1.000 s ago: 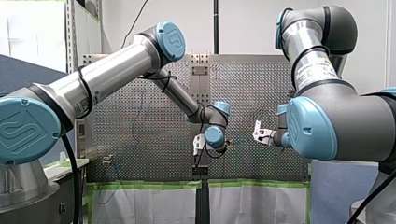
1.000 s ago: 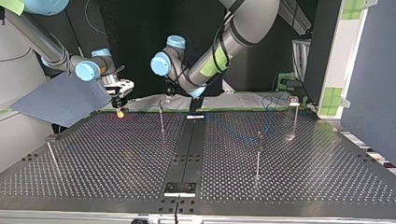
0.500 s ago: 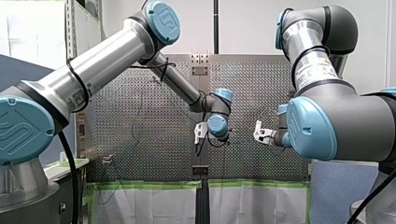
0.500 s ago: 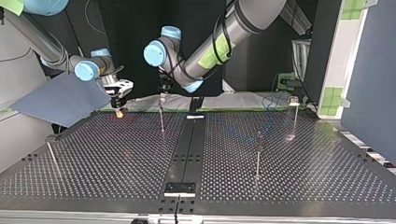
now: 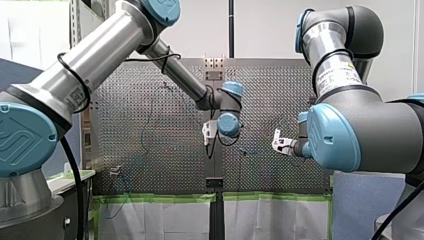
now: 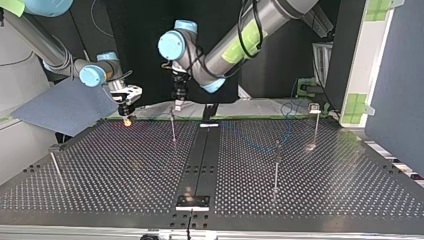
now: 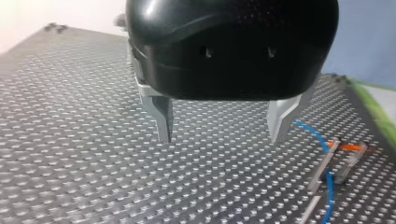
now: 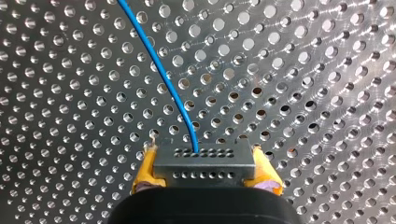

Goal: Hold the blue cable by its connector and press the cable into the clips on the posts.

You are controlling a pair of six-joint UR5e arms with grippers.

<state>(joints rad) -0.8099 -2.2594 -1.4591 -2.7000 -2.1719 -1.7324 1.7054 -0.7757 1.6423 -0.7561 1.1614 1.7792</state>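
Right hand pinches the connector, blue cable trailing; left hand wide, posts seemingly beside it

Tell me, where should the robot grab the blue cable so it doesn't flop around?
By its grey connector, not the thin blue cable, which bends. The connector is a stiff block with flat ends, so pinch those ends, coming from behind, opposite the face where the cable leaves. My right gripper with its yellow pads holds it just so.
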